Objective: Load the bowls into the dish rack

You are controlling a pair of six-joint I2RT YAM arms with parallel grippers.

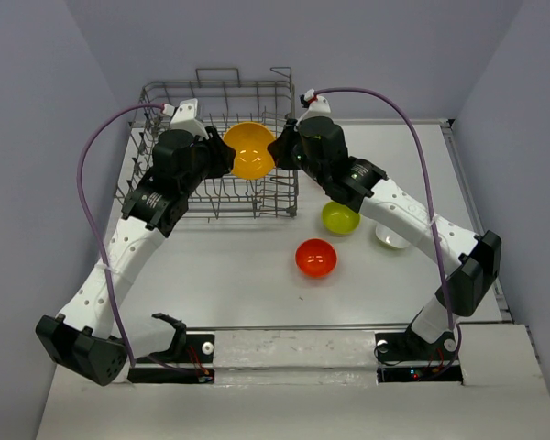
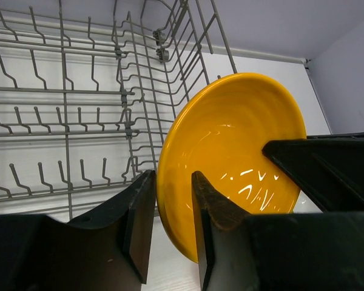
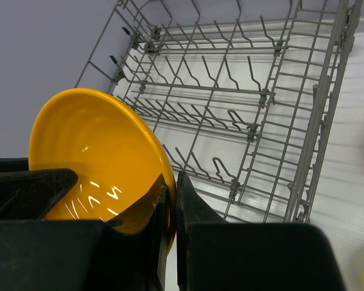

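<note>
Your right end effector (image 3: 171, 182) and left end effector (image 2: 173, 176) meet above the right end of the dish rack (image 1: 218, 88), the right closed on the rim of the yellow-orange bowl (image 1: 250, 149) and the left still partly open around the opposite rim, held tilted on edge. Near the rack, on the surface (image 1: 229, 266), sit the red-orange bowl (image 1: 316, 258), lime green bowl (image 1: 340, 217) and white bowl (image 1: 391, 236).

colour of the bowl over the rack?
Bowl is yellow-orange, plain and glossy; shows best in left wrist view.
</note>
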